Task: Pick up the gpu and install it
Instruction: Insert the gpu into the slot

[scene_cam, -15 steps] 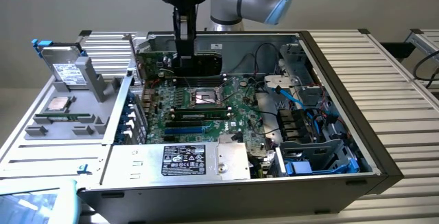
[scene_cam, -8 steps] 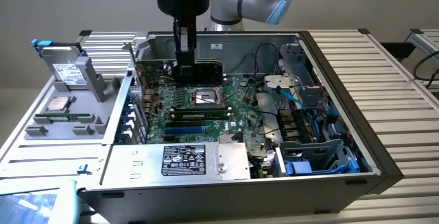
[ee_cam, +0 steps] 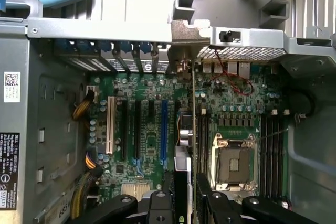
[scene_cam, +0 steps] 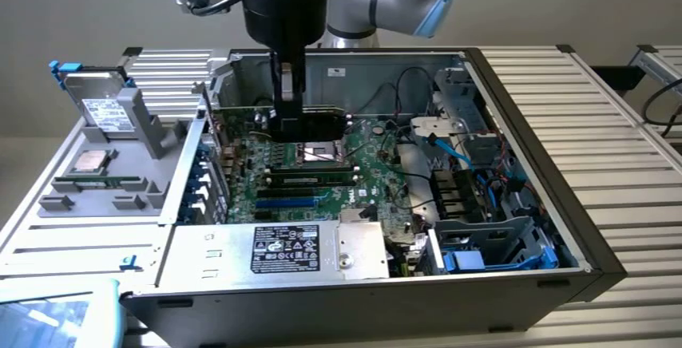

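The gpu is held by the gripper inside the open computer case. The fingers are closed on the card, one on each side. The card is held standing on its edge over the big green motherboard; it cannot be told if they touch. In the wrist view, the gpu is seen edge-on between the black fingers, and its silver end bracket is seen at the case wall. A silver hard drive is seen on a grey tray, on the exterior view's left.
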Motion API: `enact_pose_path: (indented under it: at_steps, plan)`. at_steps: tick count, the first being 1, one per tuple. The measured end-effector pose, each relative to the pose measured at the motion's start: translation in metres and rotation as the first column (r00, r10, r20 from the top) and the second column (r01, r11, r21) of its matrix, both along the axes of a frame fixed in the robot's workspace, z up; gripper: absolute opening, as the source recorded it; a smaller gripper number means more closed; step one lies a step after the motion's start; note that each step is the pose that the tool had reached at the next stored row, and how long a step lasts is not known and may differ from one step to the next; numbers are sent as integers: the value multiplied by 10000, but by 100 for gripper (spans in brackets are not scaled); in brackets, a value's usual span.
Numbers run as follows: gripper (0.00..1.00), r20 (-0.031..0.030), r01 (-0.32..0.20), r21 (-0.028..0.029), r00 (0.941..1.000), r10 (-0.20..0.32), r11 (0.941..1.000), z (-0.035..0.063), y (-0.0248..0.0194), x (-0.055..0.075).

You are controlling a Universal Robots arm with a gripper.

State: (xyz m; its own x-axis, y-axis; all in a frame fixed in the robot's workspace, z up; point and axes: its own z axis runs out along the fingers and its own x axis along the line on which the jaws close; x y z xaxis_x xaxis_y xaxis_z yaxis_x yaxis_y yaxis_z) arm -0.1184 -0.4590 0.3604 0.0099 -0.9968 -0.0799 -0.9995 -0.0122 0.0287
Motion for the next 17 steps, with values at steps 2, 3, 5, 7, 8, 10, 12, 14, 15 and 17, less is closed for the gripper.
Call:
enact_pose_path:
  at_steps: [2, 3, 5, 7, 8, 10, 12, 14, 15, 17]
  plan:
    - [28, 1, -1, 1, 10000, 1, 10000, -36, -9, 1]
    - [28, 1, 0, 1, 10000, 0, 10000, -55, -13, 0]
    - [28, 0, -1, 0, 10000, 1, 10000, -92, -22, 1]
    - [28, 1, -1, 1, 10000, 1, 10000, -128, -31, 1]
    - [28, 1, -2, 0, 10000, 2, 10000, -146, -37, 1]
    - [28, -2, 0, 0, 10000, 0, 10000, -183, -46, 0]
    - [28, -5, 0, 0, 10000, 0, 10000, -219, -47, 0]
    - [28, -10, -1, 0, 10000, 1, 10000, -254, -48, 1]
    - [28, -13, -1, 1, 10000, 1, 10000, -274, -48, 0]
    - [28, -25, -1, 1, 10000, 1, 10000, -310, -48, 1]
